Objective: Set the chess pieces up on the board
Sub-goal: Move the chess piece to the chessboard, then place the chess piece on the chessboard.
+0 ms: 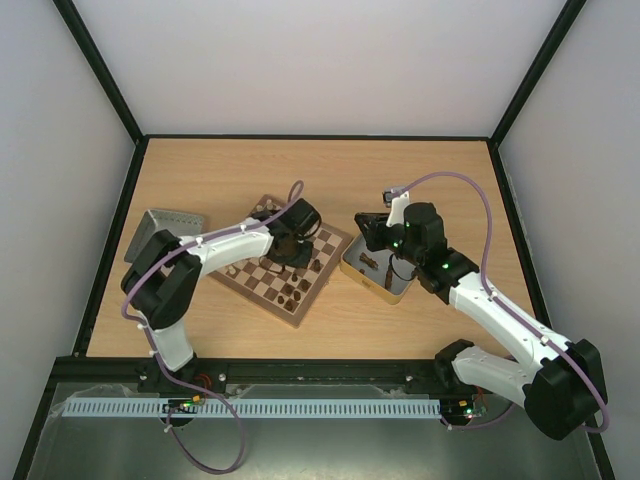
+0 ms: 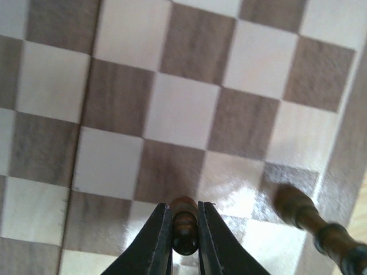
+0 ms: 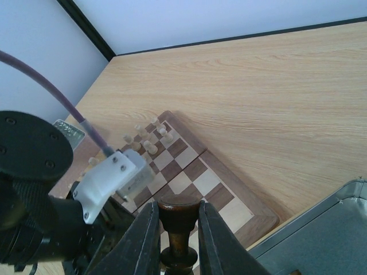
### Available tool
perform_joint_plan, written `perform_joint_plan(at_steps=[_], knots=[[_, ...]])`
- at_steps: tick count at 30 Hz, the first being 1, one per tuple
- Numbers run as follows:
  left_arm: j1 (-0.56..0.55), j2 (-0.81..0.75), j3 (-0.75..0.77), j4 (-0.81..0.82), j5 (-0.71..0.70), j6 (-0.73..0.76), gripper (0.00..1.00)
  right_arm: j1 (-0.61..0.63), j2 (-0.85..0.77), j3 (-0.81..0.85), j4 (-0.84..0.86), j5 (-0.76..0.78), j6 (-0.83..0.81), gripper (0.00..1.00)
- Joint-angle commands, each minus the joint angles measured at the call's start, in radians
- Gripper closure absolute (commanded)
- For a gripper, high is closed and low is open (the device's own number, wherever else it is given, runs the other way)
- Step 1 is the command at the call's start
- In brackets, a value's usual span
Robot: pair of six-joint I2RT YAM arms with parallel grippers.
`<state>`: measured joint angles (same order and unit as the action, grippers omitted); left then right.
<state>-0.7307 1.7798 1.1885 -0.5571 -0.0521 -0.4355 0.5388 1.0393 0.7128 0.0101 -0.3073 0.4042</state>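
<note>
The board [image 1: 262, 285] lies at the table's middle. Several pale chess pieces [image 1: 265, 207] stand on its far corner and several dark ones [image 1: 290, 292] on its near side. My left gripper [image 1: 283, 248] hovers low over the board. In the left wrist view it [image 2: 184, 207] is shut on a dark brown piece [image 2: 184, 229] above the checks [image 2: 178, 109], with another dark piece [image 2: 307, 217] standing at the right. My right gripper [image 1: 368, 232] is above the tin. In the right wrist view it [image 3: 178, 206] is shut on a dark piece [image 3: 179, 220], its round base showing.
A shiny metal tin [image 1: 380, 292] with a few dark pieces sits right of the board; its rim shows in the right wrist view [image 3: 321, 220]. A grey tray [image 1: 165, 230] stands at the left. The left arm's wrist [image 3: 109, 183] is close beside my right gripper.
</note>
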Motion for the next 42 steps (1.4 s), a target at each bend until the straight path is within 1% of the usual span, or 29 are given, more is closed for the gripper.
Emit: perform_joint_plan(at_steps=[1,12,19,21,24,28,32,35,38,40,41,42], knots=[[-0.041,-0.037,0.013,-0.064,0.026,0.023,0.91,0.004,-0.01,-0.012,0.002,0.004,0.004,0.85],[-0.065,-0.023,0.01,-0.081,0.041,0.024,0.9,0.004,-0.007,-0.013,0.01,-0.001,0.013,0.85],[-0.066,-0.01,0.014,-0.086,0.008,0.015,0.86,0.004,-0.007,-0.015,0.015,-0.003,0.016,0.85],[-0.065,-0.01,0.015,-0.083,0.011,0.014,0.83,0.004,-0.008,-0.015,0.014,-0.003,0.015,0.85],[-0.066,-0.021,0.017,-0.081,0.009,0.012,0.76,0.004,-0.009,-0.013,0.013,-0.003,0.016,0.85],[-0.064,-0.054,0.037,-0.072,0.003,0.003,0.61,0.004,-0.013,-0.01,0.015,-0.01,0.022,0.85],[-0.052,-0.102,0.069,-0.058,-0.003,-0.015,0.55,0.004,-0.012,-0.003,0.023,-0.027,0.055,0.85],[-0.024,-0.155,0.069,-0.013,-0.004,-0.046,0.53,0.004,-0.007,-0.007,0.058,-0.051,0.113,0.85],[0.002,-0.236,0.037,0.078,0.018,-0.083,0.49,0.004,0.007,-0.007,0.102,-0.053,0.211,0.85],[0.007,-0.309,-0.015,0.178,0.047,-0.107,0.46,0.004,0.021,-0.006,0.13,-0.034,0.318,0.85],[0.007,-0.345,-0.052,0.259,0.075,-0.124,0.44,0.004,0.028,-0.007,0.156,-0.027,0.385,0.85],[0.007,-0.382,-0.096,0.332,0.105,-0.132,0.42,0.004,0.039,-0.007,0.169,-0.014,0.483,0.85]])
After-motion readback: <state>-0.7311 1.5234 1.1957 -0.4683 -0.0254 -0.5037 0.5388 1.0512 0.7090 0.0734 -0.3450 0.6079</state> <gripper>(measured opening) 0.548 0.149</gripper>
